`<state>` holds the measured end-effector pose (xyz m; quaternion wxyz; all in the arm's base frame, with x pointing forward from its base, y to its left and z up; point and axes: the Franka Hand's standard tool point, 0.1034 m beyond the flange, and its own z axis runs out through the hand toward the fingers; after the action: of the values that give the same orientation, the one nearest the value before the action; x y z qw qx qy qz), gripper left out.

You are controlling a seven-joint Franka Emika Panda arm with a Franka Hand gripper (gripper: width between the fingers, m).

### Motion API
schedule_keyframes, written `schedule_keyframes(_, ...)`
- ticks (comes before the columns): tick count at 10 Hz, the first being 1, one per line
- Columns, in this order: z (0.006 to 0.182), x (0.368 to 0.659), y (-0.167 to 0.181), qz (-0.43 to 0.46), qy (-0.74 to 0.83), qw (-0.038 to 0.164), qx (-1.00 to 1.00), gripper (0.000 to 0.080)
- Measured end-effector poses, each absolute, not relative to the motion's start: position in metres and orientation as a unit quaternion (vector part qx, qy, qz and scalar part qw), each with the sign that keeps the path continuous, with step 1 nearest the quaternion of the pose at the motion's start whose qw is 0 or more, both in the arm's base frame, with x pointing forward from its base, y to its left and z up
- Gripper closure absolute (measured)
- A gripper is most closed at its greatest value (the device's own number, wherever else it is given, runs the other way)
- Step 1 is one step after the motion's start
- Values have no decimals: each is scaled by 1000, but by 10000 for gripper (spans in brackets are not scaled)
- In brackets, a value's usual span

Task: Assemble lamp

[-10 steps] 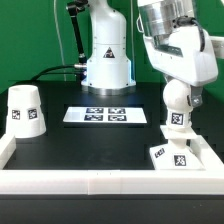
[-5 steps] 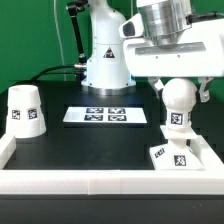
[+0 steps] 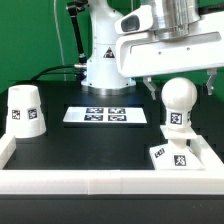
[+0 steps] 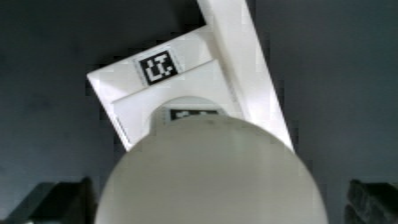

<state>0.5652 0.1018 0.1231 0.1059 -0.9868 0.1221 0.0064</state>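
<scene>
The lamp's bulb [image 3: 178,101], a white ball on a tagged stem, stands upright on the flat square base [image 3: 181,158] at the exterior view's right. My gripper [image 3: 180,88] is open just above it, its fingers [image 3: 147,88] spread wide on either side of the ball's top and apart from it. In the wrist view the bulb [image 4: 214,165] fills the middle, the tagged base [image 4: 157,70] lies beyond it, and a dark fingertip [image 4: 50,202] shows at each lower corner. The tapered shade [image 3: 25,110] stands at the exterior view's left.
The marker board [image 3: 105,116] lies flat mid-table. A white raised rail [image 3: 90,182] borders the black table in front and at the sides. The robot's white pedestal [image 3: 105,62] stands at the back.
My gripper has turned and risen a little, staying open. The bulb stays upright on the base.
</scene>
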Motion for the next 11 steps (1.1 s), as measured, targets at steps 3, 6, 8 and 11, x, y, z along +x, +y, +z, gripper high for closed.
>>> schedule_keyframes(3, 122, 565, 101, -4, 20, 106, -994, 100)
schedule_keyframes(6, 123, 569, 102, -63, -187, 69, -978, 100)
schedule_keyframes(8, 122, 568, 99, -69, -309, 57, -947, 100)
schedule_keyframes(11, 120, 566, 100, -68, -436, 40, -896, 100)
